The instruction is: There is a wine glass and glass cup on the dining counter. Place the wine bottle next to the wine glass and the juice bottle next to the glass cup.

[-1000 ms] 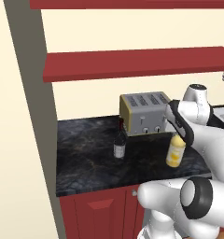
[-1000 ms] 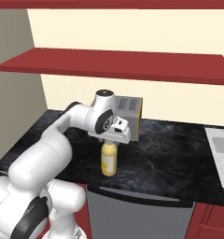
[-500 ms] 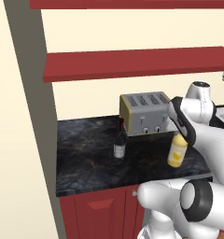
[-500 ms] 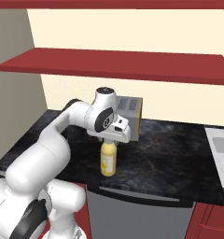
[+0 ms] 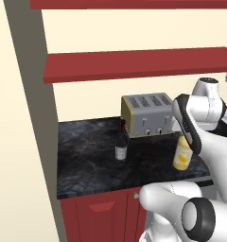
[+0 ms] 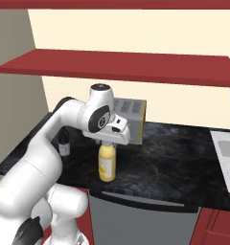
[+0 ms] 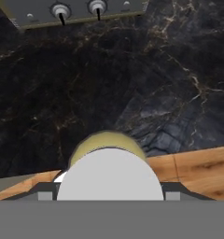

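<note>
Juice bottle (image 6: 107, 164), small and yellow with a pale label band and a white cap, stands upright directly under the white arm's hand, its cap tucked up between the jaws. Whether the jaws actually press on it I cannot tell (the hand's white housing hides the fingertips in both base views, and the hand view shows just the round white cap (image 7: 109, 179) close below the camera). The bottle's base looks to be on or just above the black marbled counter (image 5: 89, 163), near its front edge. Behind the bottle, towards the wall, sits a boxy silver toaster with yellowish sides (image 5: 147, 114), its levers and knobs facing the robot. To the left of the toaster's front corner, well apart from the juice bottle, stands the small dark wine bottle with a pale grey-white label (image 5: 121, 148), upright on the same counter. Red cabinet doors (image 5: 101, 215) run below the stone top, and long red shelves (image 5: 139, 65) hang on the cream wall above.
</note>
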